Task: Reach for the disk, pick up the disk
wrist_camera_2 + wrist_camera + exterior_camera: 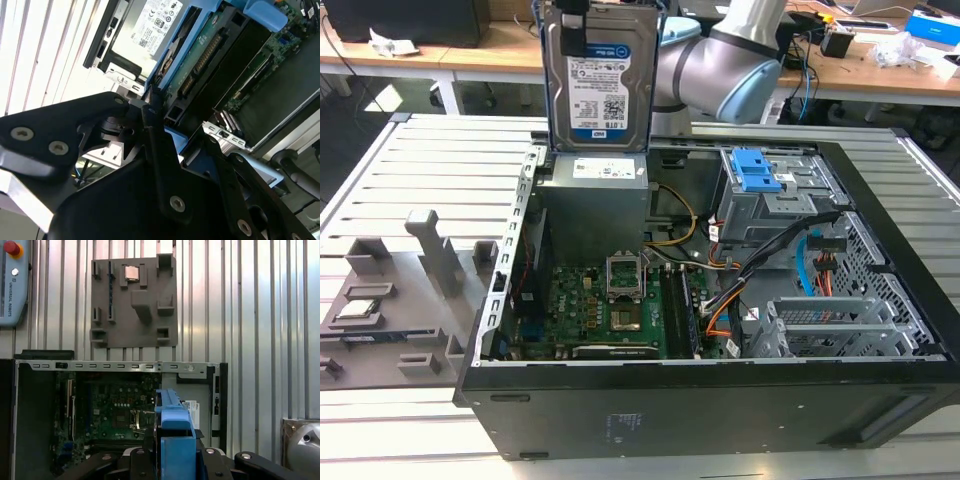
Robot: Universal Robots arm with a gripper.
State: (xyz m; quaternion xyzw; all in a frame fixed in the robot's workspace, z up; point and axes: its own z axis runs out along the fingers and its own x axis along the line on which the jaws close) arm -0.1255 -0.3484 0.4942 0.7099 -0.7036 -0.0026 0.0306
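one tool [574, 28] grips one disk [602, 95] upright above one open case [720, 400].

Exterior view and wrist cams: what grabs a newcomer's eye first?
The disk stands out, held upright over the open computer case, with the gripper shut on its blue-bracketed edge. Below it, the green motherboard lies exposed inside the case. A grey fixture plate sits on the slatted table at the exterior view's left.
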